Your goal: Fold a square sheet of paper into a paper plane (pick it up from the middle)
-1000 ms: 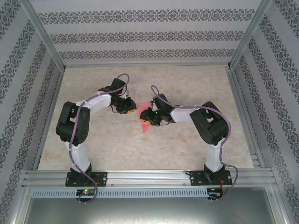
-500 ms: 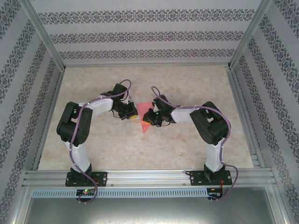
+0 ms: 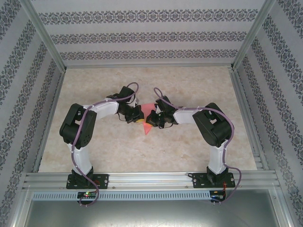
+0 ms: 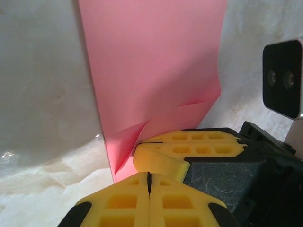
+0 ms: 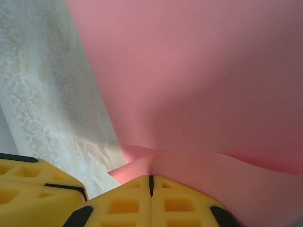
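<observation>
I'm seeing pink sheet [image 3: 147, 126] pointing lengthwise at the table's near edge. Right gripper [image 5: 151, 182] is pinching it; left gripper [image 4: 149, 182] is moving in closed alongside.

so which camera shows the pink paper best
Left wrist: the pink paper shows both long edges and its buckle at the right fingers. Right wrist crops it close up; top external gives a small sliver.
</observation>
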Robot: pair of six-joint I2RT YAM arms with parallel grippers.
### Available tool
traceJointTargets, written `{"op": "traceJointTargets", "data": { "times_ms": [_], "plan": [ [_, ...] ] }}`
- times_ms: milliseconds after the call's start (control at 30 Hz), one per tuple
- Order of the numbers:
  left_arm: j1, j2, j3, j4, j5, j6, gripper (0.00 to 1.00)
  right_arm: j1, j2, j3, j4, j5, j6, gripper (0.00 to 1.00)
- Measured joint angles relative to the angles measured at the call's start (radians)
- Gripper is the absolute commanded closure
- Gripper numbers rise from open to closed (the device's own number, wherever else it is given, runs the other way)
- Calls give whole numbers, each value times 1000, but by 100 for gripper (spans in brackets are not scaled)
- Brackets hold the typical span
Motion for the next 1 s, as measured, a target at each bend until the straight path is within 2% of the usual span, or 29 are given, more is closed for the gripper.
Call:
{"op": "traceJointTargets", "data": {
  "times_ms": [400, 1000],
  "plan": [
    [-3, 57, 45, -3, 5, 1, 98, 0, 0, 2, -4, 0, -6, 100],
    [-10, 97, 55, -38, -54, 35, 100, 0, 0, 2, -2, -2, -10, 100]
  ]
}}
